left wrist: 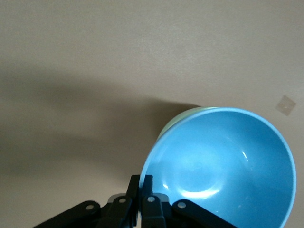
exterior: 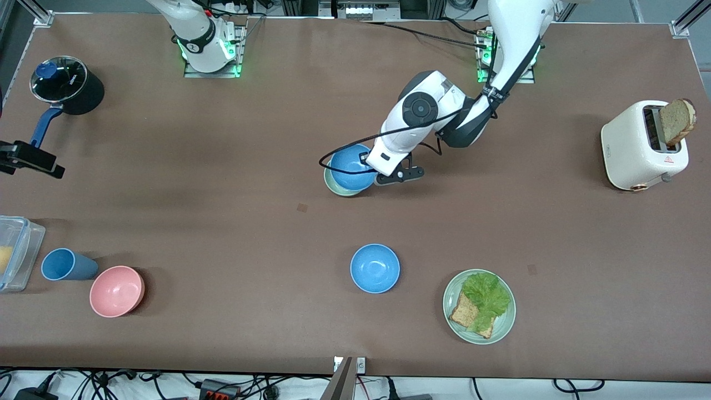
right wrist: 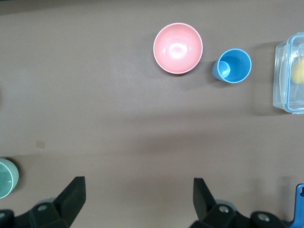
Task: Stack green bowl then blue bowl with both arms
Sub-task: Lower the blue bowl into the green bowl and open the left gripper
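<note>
We see the left gripper [left wrist: 140,183] pinching the blue bowl [exterior: 352,167] rim at 3 o'clock, over the green bowl [exterior: 335,189]; the right gripper [right wrist: 138,191] waits, spread

Brown tabletop [exterior: 222,183] carries: green bowl [exterior: 336,190] mid-table, second blue bowl [exterior: 375,268], plate [exterior: 452,319], toaster [exterior: 639,145], pot [exterior: 68,86], pink bowl [exterior: 116,291], cup [exterior: 66,264], plastic container [exterior: 16,253].

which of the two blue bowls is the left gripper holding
The blue bowl held over the green bowl near the table's middle: the left gripper is shut on its rim. The other blue bowl sits alone, nearer the front camera.
</note>
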Controlling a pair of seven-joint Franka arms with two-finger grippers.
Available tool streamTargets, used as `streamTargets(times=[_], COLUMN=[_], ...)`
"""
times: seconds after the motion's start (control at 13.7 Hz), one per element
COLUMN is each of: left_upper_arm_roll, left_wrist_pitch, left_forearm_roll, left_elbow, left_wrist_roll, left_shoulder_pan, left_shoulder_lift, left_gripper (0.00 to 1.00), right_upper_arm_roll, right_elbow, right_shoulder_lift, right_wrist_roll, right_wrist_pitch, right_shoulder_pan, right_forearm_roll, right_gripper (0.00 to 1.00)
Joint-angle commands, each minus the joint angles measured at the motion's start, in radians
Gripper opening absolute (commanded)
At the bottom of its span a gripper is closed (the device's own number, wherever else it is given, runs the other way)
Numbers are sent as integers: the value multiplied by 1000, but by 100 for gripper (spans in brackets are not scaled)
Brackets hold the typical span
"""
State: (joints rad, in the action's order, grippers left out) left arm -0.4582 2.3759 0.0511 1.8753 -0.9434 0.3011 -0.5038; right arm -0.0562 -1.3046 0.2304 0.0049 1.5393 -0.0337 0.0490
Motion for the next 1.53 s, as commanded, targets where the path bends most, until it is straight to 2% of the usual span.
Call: streamTargets(times=[0.0, 0.22, 0.58, 0.66, 0.73, 0.8, 0.87, 0.95, 1.09, 1.24, 1.46], left_upper_arm_roll=[7, 7, 7, 7, 9, 9, 9, 9, 3, 1, -5], left_wrist_pitch=[20, 49, 59, 59, 57, 46, 40, 19, -74, -220, -418], left_forearm_roll=[-23, -23, -23, -23, -7, -7, -8, -8, -10, -10, -8], left_elbow=[-1, -21, -44, -45, -51, -74, -87, -94, -149, -241, -381], left_wrist_roll=[-26, -38, -81, -92, -135, -200, -243, -261, -255, -249, -114], left_shoulder_pan=[12, 24, 42, 43, 38, 27, 27, 26, -9, -46, -124], left_shoulder_lift=[-12, -37, -65, -67, -70, -79, -78, -70, -58, -53, -51], left_gripper=[0, 0, 0, 6, 27, 42, 49, 51, 53, 54, 53], right_upper_arm_roll=[6, 6, 7, 7, 9, 10, 10, 12, 13, 15, 16], right_elbow=[-154, -292, -309, -309, -309, -309, -309, -311, -311, -311, -311], right_shoulder_lift=[-92, -175, -198, -200, -203, -203, -203, -203, -201, -203, -203], right_wrist_roll=[-13, -19, -29, -37, -45, -45, -45, -45, -45, -45, -45], right_wrist_pitch=[73, 140, 130, 127, 124, 122, 120, 117, 110, 108, 110], right_shoulder_pan=[-3, -2, -2, 0, 0, 0, 1, 2, 3, 5, 5], right_forearm_roll=[-11, -32, -54, -54, -55, -54, -54, -54, -51, -54, -55], right_gripper=[100, 100, 100, 100, 100, 100, 100, 100, 100, 100, 100])
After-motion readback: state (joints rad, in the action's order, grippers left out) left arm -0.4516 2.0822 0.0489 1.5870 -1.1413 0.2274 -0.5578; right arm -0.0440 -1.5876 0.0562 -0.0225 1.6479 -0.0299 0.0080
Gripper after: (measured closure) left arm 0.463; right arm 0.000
